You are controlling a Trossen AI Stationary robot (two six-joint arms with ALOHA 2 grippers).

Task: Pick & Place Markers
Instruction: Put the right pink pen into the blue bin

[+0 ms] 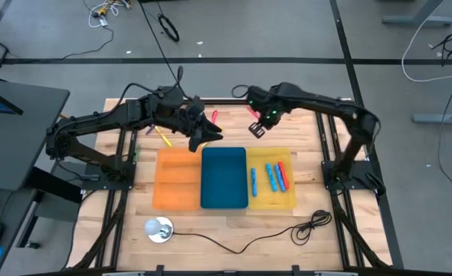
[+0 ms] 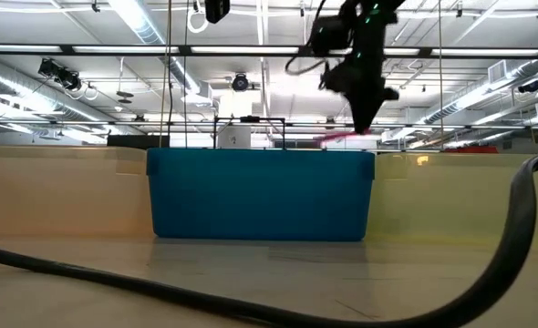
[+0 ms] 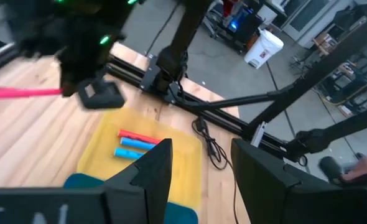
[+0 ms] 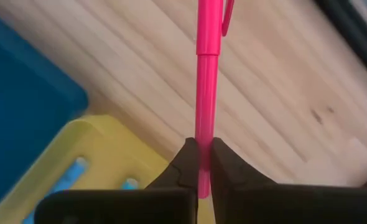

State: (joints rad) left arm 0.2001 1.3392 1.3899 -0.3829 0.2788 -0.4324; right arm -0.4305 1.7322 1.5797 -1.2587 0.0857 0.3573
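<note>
Three trays lie side by side on the wooden table: orange [image 1: 176, 180], blue [image 1: 224, 178] and yellow [image 1: 287, 201]. Three blue markers [image 1: 253, 180] and a red one [image 1: 282, 175] lie in the yellow tray. A yellow marker [image 1: 163, 136] and a red one [image 1: 214, 116] lie loose on the table beyond the trays. My right gripper [image 1: 257, 129] hangs above the table beyond the yellow tray, shut on a pink marker [image 4: 206, 81]. My left gripper [image 3: 199, 180] hovers over the far edge of the blue tray, open, with nothing between its fingers. My right gripper pinches the pink marker's barrel [image 4: 202, 134] between its two fingers, toward the end away from the clipped cap [image 4: 209, 25]. The fingers point down from above and lie across the marker. The marker lies about level [image 2: 342, 137], lifted clear of table and trays.
A black cable [image 1: 287, 230] snakes along the table's near side, next to a white round object [image 1: 158, 228]. Dark frame rails [image 1: 329, 165] run along both table sides under the arms. The orange and blue trays show nothing in them.
</note>
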